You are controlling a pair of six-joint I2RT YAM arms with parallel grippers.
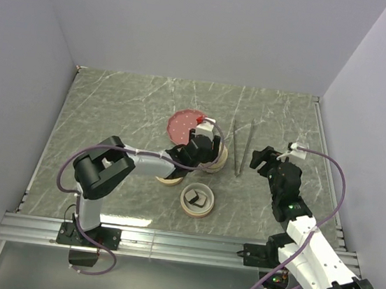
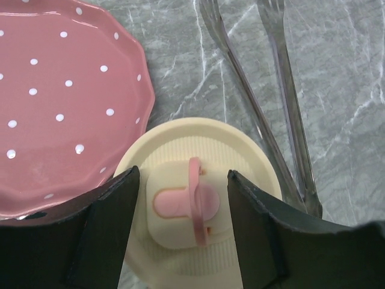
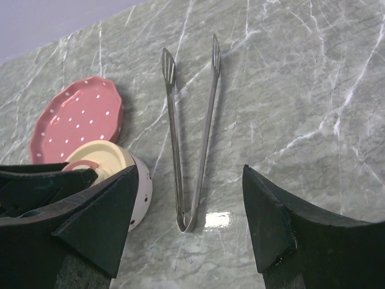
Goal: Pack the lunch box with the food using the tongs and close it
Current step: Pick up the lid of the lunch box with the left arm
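Observation:
The tongs (image 1: 241,146) lie flat on the marble, joined end nearest me, also seen as tongs (image 3: 191,138) and tongs (image 2: 274,114). My left gripper (image 1: 203,146) hovers over a closed round lunch box tier. In the left wrist view the left gripper (image 2: 183,173) is open, its fingers on either side of the cream lid (image 2: 180,150) with its pink knob (image 2: 195,201), not touching it. An open tier (image 1: 187,206) holds dark food (image 1: 200,200). My right gripper (image 1: 263,160) is open and empty. The right gripper (image 3: 190,171) sits just short of the tongs' joined end.
A pink dotted plate (image 1: 185,121) lies behind the closed tier, also seen as plate (image 2: 60,102) and plate (image 3: 78,117). Another cream round piece (image 1: 169,178) sits left of the open tier. White walls enclose the table on three sides.

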